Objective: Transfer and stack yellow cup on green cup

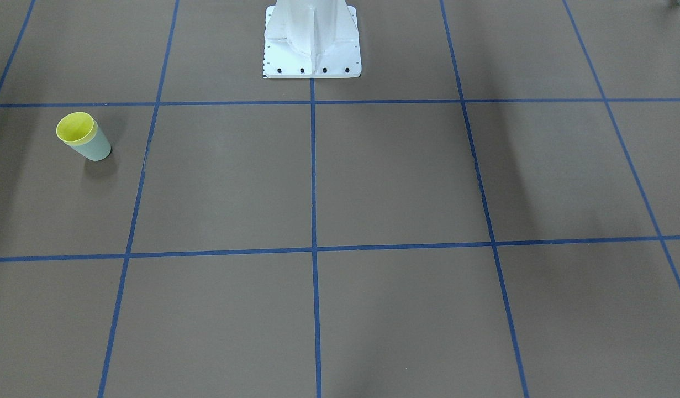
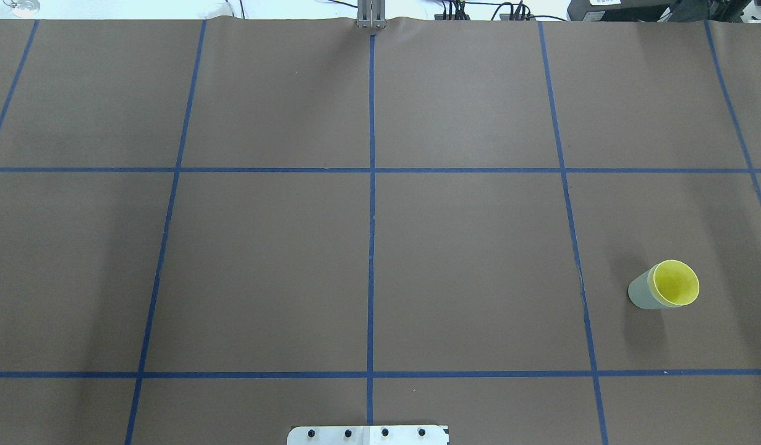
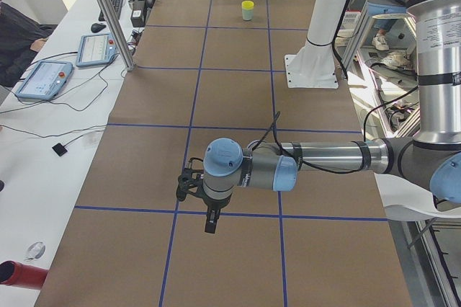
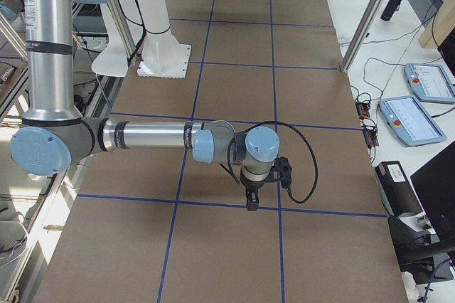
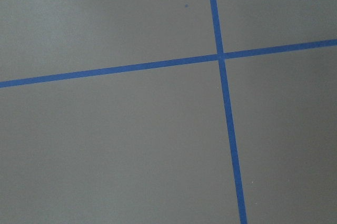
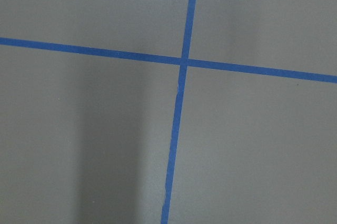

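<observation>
The yellow cup (image 2: 675,283) sits nested inside the green cup (image 2: 641,294), upright on the table on my right side. Only its rim and inside show. The pair also shows in the front-facing view, yellow cup (image 1: 74,127) in green cup (image 1: 96,146), and far off in the exterior left view (image 3: 248,10). My left gripper (image 3: 209,224) shows only in the exterior left view and my right gripper (image 4: 251,202) only in the exterior right view. Both hang above the table, away from the cups. I cannot tell whether either is open or shut.
The brown table (image 2: 263,259) carries a grid of blue tape lines (image 2: 371,247). The white robot base (image 1: 312,44) stands at the middle of my edge. Both wrist views show only table and tape crossings. Screens and cables lie on the side benches (image 3: 43,76).
</observation>
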### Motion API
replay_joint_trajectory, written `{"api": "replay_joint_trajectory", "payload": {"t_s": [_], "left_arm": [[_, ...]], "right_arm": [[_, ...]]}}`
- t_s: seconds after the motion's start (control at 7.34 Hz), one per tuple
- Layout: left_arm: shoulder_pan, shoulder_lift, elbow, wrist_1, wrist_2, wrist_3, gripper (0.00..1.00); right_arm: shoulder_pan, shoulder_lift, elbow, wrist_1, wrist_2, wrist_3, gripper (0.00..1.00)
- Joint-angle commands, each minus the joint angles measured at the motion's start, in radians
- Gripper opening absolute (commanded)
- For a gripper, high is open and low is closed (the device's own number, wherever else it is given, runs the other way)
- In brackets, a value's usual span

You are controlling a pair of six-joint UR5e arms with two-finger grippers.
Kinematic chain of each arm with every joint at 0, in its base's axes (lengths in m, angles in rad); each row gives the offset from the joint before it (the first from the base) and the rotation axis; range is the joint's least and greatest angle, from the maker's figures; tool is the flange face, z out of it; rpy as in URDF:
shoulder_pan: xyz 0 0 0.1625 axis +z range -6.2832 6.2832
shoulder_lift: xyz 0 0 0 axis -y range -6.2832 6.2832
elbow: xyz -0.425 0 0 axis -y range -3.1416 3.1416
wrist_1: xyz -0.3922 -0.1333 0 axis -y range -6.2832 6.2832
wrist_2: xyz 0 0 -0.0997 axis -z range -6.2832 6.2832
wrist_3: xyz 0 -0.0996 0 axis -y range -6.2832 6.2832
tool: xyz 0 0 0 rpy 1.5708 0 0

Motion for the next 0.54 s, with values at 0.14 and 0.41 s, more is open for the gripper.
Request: {"api": "replay_joint_trajectory", "payload": {"t_s": [0.14,0.41], "left_arm": [[0.0,-0.002,0.006,0.0,0.001,0.001,1.0],[0.0,-0.002,0.004,0.0,0.001,0.003,1.0]], "right_arm": [[0.001,0.0,-0.001,0.0,0.001,0.0,1.0],[0.001,0.0,0.001,0.0,0.0,0.0,1.0]]}}
